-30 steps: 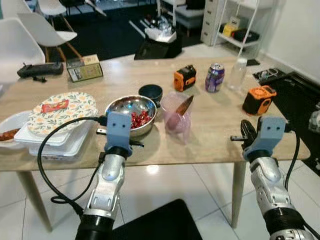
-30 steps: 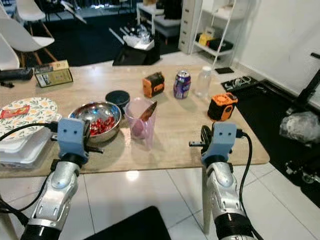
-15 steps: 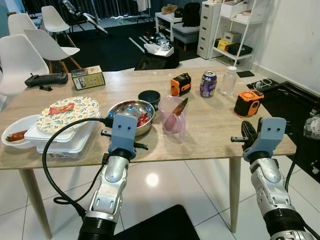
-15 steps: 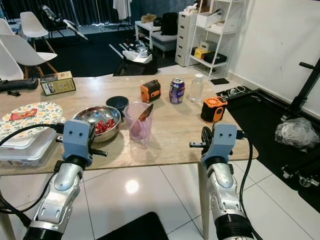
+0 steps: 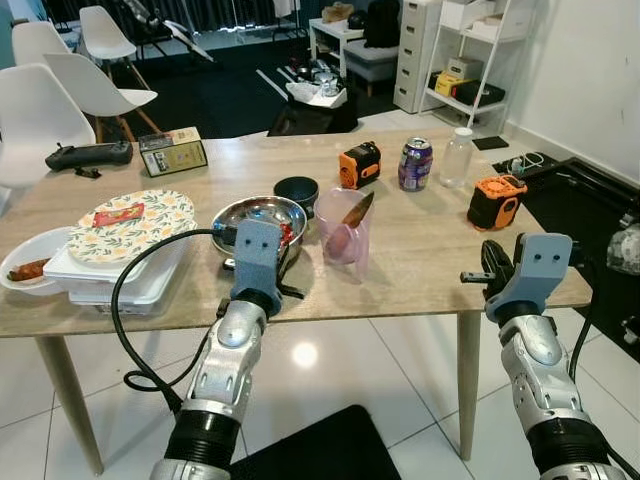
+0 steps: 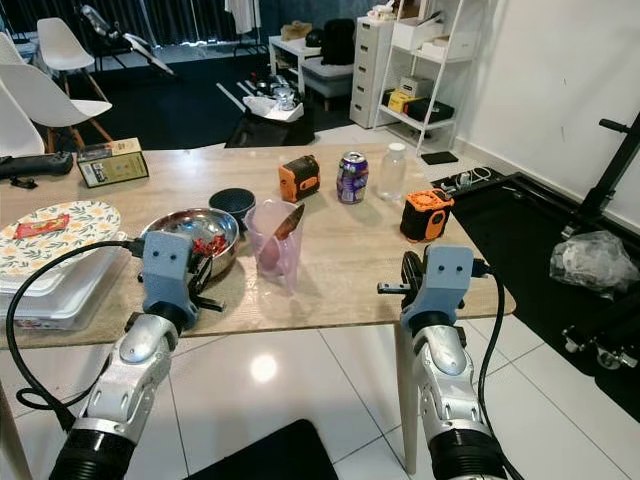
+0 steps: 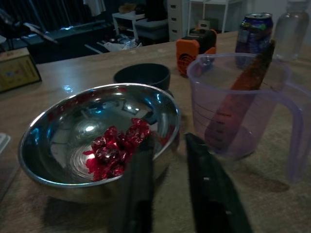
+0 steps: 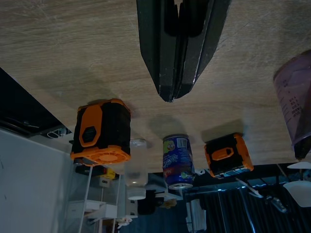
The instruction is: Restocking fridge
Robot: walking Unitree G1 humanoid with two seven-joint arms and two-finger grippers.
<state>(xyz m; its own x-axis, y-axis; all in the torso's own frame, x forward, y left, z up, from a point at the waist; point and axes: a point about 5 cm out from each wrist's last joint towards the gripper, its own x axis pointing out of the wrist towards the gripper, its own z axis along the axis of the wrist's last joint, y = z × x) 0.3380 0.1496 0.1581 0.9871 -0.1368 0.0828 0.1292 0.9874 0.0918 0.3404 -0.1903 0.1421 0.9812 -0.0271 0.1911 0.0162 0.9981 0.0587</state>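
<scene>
Narrowly parted, the left gripper point(image 7: 167, 184) nears the steel bowl point(image 7: 97, 136) at the table's point(image 5: 420, 270) front edge; right gripper point(image 8: 167, 94) closed, empty. Pushing on could knock the nearby jug point(image 7: 238, 107) over.

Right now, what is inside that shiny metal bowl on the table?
The metal bowl holds a small heap of red foil-wrapped pieces. The left gripper covers the heap's near edge, so anything there cannot be seen.

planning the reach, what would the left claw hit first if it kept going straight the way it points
Most likely the steel bowl of red-wrapped sweets: the left claw, fingers open, points at its near rim. The purple measuring jug sits just beside that line, so depth leaves some doubt.
</scene>
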